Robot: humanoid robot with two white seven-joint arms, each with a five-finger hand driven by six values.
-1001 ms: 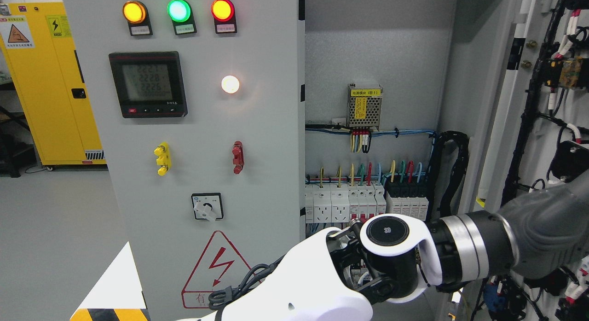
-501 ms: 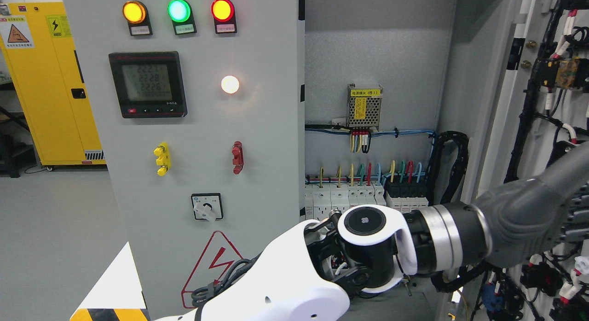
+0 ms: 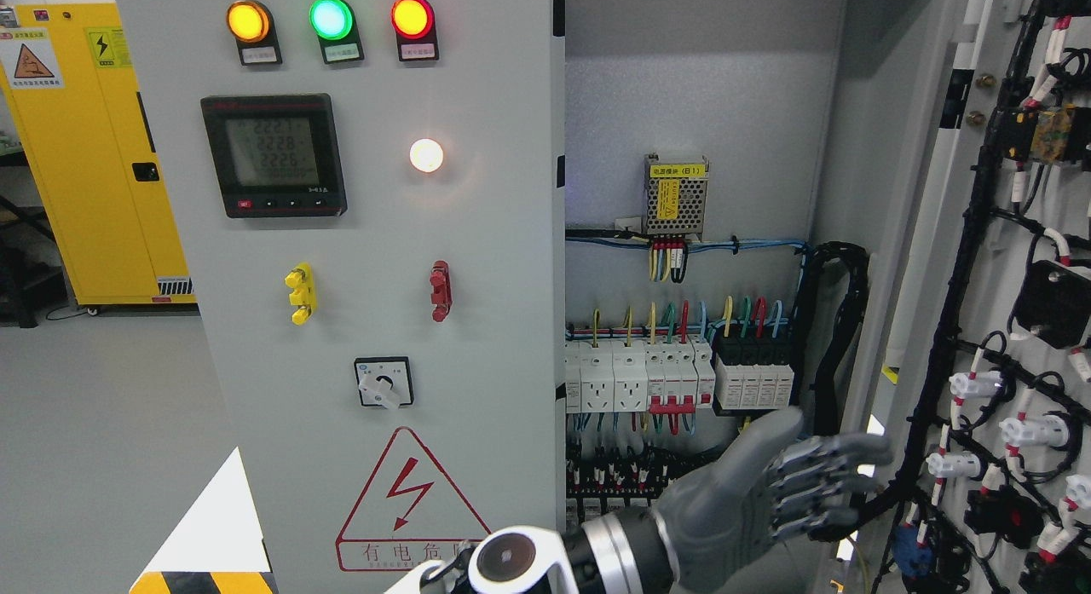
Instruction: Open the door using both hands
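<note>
While the left robot hand [image 3: 767,492] reaches in from the bottom edge, its grey fingers [image 3: 831,470] are stretched out flat and a little spread, and they hold nothing. They point to the right, toward the inner edge of the right door [image 3: 980,262], which stands swung open at the right side with black cable bundles and white connectors on its inner face. The fingertips are near the door edge, but I cannot tell whether they touch it. The left door [image 3: 375,236], with the lamps, the meter and the warning triangle, looks closed or nearly closed. The right robot hand is not visible.

I judge the step in hand to be drawing the arm back from the open right door. To do it well, the hand should keep clear of the door's edge and the wiring, because the fingers could catch in a cable loop. The hand should draw back slowly. The open cabinet [image 3: 690,108] holds breakers [image 3: 673,377] just behind the hand, so the wrist should stay outside.
</note>
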